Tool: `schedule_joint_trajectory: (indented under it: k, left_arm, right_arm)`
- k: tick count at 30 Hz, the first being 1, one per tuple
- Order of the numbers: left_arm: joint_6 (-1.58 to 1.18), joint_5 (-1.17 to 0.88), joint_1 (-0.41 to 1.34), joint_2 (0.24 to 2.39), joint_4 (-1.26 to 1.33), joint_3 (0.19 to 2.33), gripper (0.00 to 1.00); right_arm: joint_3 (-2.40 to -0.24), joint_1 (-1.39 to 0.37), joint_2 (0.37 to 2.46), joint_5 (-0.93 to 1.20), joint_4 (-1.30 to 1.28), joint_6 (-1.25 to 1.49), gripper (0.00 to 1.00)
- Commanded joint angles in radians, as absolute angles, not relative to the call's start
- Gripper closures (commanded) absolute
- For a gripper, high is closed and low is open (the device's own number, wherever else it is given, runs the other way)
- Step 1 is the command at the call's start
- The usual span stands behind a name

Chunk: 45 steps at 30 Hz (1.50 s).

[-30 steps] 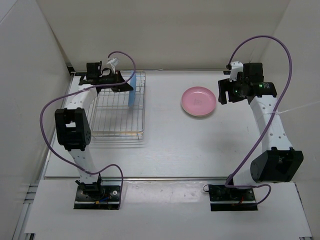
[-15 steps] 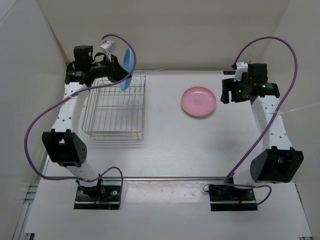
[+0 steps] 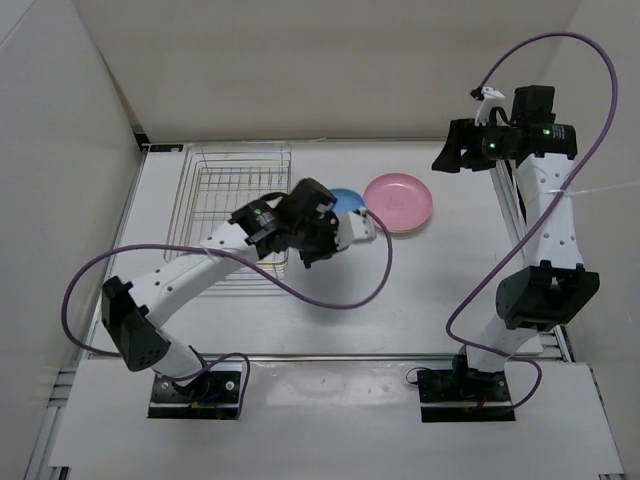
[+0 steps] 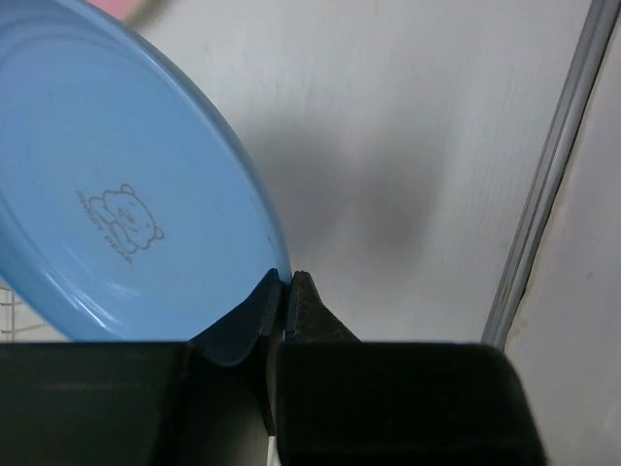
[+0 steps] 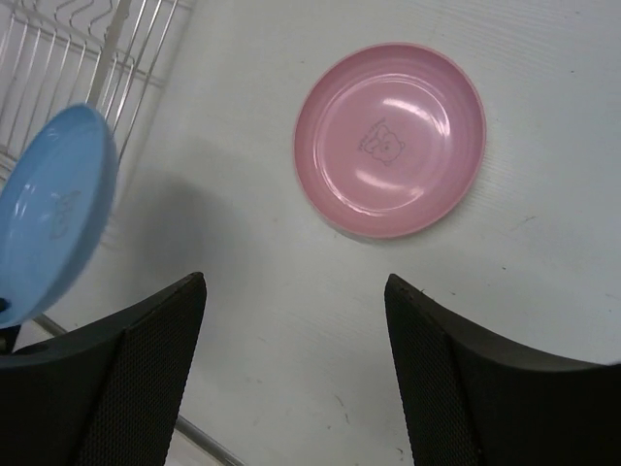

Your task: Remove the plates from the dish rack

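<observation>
My left gripper is shut on the rim of the light blue plate and holds it tilted above the table, just right of the wire dish rack and left of the pink plate. In the left wrist view the fingertips pinch the blue plate's edge. The pink plate lies flat on the table. My right gripper is open and empty, raised above the table's far right; in its own view it looks down on the pink plate, the blue plate and the rack.
White walls enclose the table on the left, back and right. A metal rail runs along the table edge. The left arm's purple cable loops over the table in front of the rack.
My left gripper has lifted the blue plate out of the rack and swung it right and forward, to beside the pink plate. My right gripper has risen and drawn back.
</observation>
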State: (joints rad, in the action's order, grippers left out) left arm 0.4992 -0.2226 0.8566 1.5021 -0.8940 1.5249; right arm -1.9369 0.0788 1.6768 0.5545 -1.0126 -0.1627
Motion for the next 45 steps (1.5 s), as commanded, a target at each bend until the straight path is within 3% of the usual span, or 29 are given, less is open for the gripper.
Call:
schedule_joint_trajectory:
  k: [1,9,20,28,29,32,36,45]
  left_arm:
    - [0.601,0.057,0.957,1.515,-0.96,1.509,0.89]
    - [0.689,0.222,1.135,1.63,-0.992,1.592,0.89]
    - [0.71,0.242,1.224,1.72,-1.022,1.758,0.89]
    - [0.71,0.224,1.224,1.74,-1.022,1.805,0.89]
    - [0.71,0.224,1.224,1.75,-1.022,1.816,0.89]
    - [0.71,0.224,1.224,1.75,-1.022,1.816,0.89]
    - [0.71,0.233,1.224,1.759,-0.993,1.816,0.89]
    - [0.69,0.268,1.172,1.759,-0.908,1.835,0.86]
  right_arm:
    - [-1.99,0.006,1.678,0.517,-1.091,-0.247,0.22]
    - [-1.892,-0.184,1.692,0.325,-1.166,-0.31,0.26]
    - [-1.784,-0.285,1.66,0.261,-1.135,-0.328,0.29]
    - [-1.717,-0.295,1.638,0.242,-1.103,-0.328,0.62]
    - [-1.707,-0.295,1.638,0.232,-1.103,-0.328,0.71]
    - [-1.707,-0.304,1.638,0.232,-1.094,-0.319,0.85]
    - [-1.707,-0.313,1.638,0.204,-1.083,-0.31,0.99]
    - [-1.689,-0.313,1.629,0.179,-1.083,-0.281,1.0]
